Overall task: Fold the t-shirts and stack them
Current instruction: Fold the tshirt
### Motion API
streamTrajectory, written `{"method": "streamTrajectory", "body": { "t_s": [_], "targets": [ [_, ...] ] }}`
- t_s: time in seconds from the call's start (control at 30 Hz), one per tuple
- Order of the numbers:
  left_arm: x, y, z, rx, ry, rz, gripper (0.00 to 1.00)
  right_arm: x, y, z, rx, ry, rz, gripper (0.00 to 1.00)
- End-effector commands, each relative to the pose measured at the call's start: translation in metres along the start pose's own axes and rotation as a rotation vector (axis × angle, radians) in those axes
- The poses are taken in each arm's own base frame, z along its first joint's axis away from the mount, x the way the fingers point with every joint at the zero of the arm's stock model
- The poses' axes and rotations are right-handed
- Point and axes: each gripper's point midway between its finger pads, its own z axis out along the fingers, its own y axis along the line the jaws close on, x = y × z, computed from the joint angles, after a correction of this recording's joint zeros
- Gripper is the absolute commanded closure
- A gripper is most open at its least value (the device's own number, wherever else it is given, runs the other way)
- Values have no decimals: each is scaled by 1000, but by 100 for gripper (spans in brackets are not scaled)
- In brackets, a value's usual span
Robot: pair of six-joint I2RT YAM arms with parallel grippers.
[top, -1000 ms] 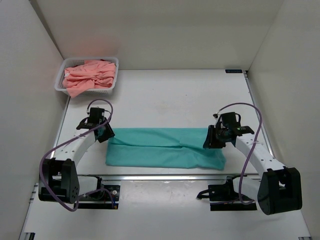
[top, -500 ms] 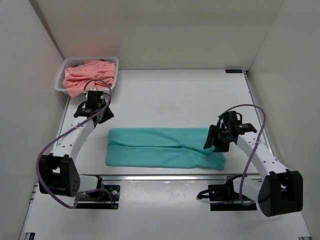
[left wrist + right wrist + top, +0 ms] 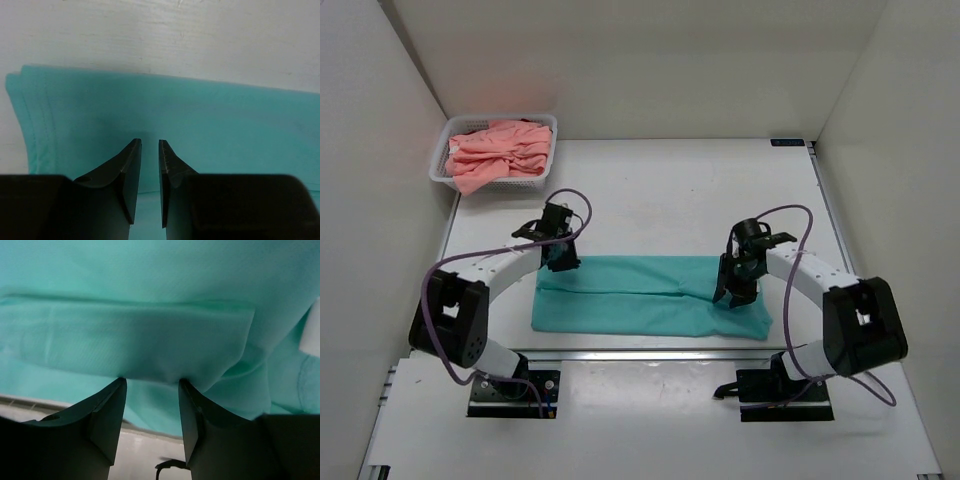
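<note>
The teal t-shirt (image 3: 640, 300) lies flat on the counter (image 3: 660, 190) as a long band near the front edge, its long axis running from 9 o'clock to 3 o'clock.

The left claw (image 3: 561, 261) hangs over the band's far corner at the 9 o'clock end. Its fingers are nearly together with a thin gap between them, and nothing is pinched.

The right claw (image 3: 731, 292) sits over the cloth a little in from the 3 o'clock end. It is spread, with a folded flap lying across its tips but not gripped.

Each arm is nearest its own end, so the next fold probably runs along that axis — one end carried over the other.

The pink t-shirts (image 3: 500, 150) wait in the basket (image 3: 545, 165) off at 10 o'clock, well apart.
</note>
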Motion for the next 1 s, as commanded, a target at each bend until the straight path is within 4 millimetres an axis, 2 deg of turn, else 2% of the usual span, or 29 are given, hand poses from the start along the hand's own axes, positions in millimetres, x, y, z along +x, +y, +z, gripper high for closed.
{"method": "streamTrajectory", "body": {
  "t_s": [0.0, 0.1, 0.13, 0.17, 0.23, 0.3, 0.33, 0.37, 0.47, 0.5, 0.53, 0.57, 0.63, 0.67, 0.7, 0.73, 0.77, 0.8, 0.83, 0.87, 0.9, 0.93, 0.97],
  "targets": [
    [9, -6, 9, 3, 39, 49, 68, -9, -7, 17, 53, -1, 49, 57],
    [21, -8, 15, -15, 107, 83, 68, -19, -8, 30, 75, 20, 71, 58],
    [29, -7, 19, -26, 140, 88, 70, -32, -3, 29, 70, -2, 67, 58],
    [30, -7, 19, -29, 153, 90, 69, -34, -7, 36, 85, 17, 77, 57],
    [43, -8, 25, -21, 226, 75, 68, -60, 5, 40, 70, -6, 75, 58],
    [43, -8, 28, -20, 254, 61, 69, -90, 13, 47, 72, -24, 65, 58],
    [41, -8, 28, -22, 263, 72, 69, -94, 12, 54, 87, -8, 73, 58],
    [49, -5, 31, -36, 292, 77, 70, -112, 20, 58, 78, -19, 66, 58],
    [57, -15, 29, -11, 355, 77, 69, -168, 41, 58, 69, -82, 48, 58],
    [60, -17, 27, -1, 367, 77, 69, -172, 41, 69, 76, -57, 47, 58],
    [69, -18, 26, 1, 402, 72, 70, -188, 46, 75, 81, -64, 36, 58],
    [69, -21, 25, 11, 402, 64, 69, -192, 47, 77, 88, -59, 31, 58],
    [79, -31, 20, 51, 438, 45, 70, -229, 63, 85, 78, -94, -4, 57],
    [83, -36, 17, 68, 452, 46, 69, -247, 77, 74, 51, -121, -9, 57],
    [87, -41, 15, 81, 464, 44, 70, -247, 75, 90, 62, -82, -20, 58],
    [95, -47, 11, 101, 490, 50, 70, -265, 87, 94, 49, -111, -43, 57],
    [93, -53, 8, 119, 499, 39, 70, -288, 101, 76, 18, -162, -58, 57],
    [95, -59, 8, 126, 502, 61, 70, -280, 97, 97, 29, -96, -52, 56],
    [103, -65, 5, 143, 535, 70, 70, -303, 108, 94, 1, -150, -60, 56],
    [107, -69, 3, 144, 553, 77, 70, -320, 120, 75, -46, -199, -61, 55],
    [103, -76, 1, 167, 548, 78, 70, -313, 122, 87, -76, -152, -52, 55],
    [108, -81, 1, 174, 571, 90, 70, -321, 128, 85, -107, -173, -49, 54],
    [113, -84, 2, 177, 592, 88, 70, -316, 128, 90, -121, -145, -44, 54]
  ]
}}
